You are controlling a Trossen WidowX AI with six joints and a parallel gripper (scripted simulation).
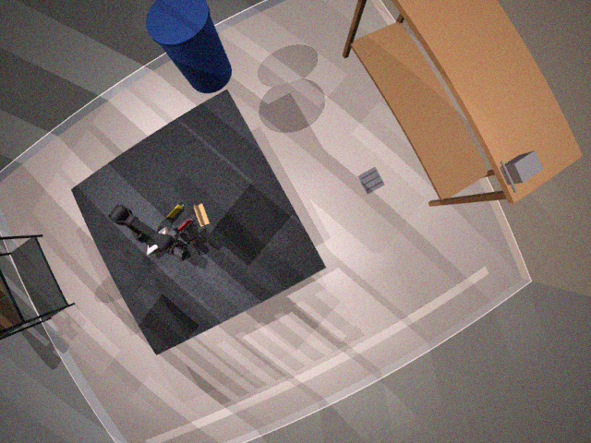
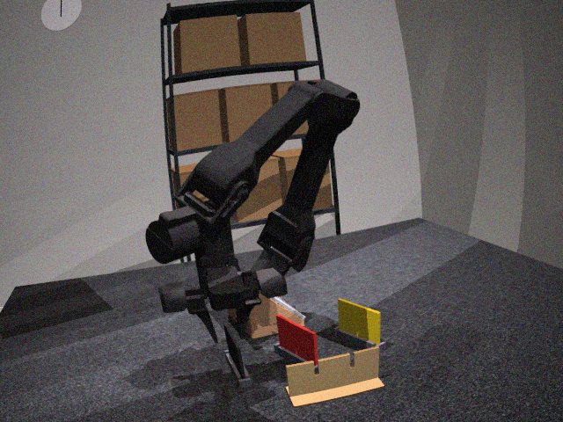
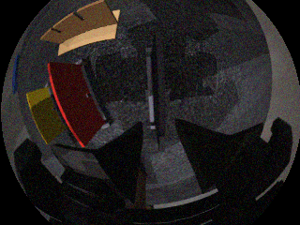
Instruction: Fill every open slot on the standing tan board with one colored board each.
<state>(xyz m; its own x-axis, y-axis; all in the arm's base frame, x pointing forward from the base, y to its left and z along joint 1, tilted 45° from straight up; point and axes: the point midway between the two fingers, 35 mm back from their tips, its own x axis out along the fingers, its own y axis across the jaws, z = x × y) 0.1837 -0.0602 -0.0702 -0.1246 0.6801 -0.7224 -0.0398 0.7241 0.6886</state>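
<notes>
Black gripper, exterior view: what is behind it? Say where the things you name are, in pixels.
Past the gripper (image 2: 227, 333) (image 3: 159, 124), part of a tan block (image 2: 263, 320) with a pale sloping top edge shows. Its left portion is covered, so its full outline can't be told.

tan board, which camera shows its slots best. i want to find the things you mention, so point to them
The exterior view: both open slots in the tan board (image 1: 202, 214) (image 2: 333, 371) (image 3: 86, 23) cut plainly into its top edge. The wrist view shows them small near the image edge; the top view shows the board tiny, slots unclear.
</notes>
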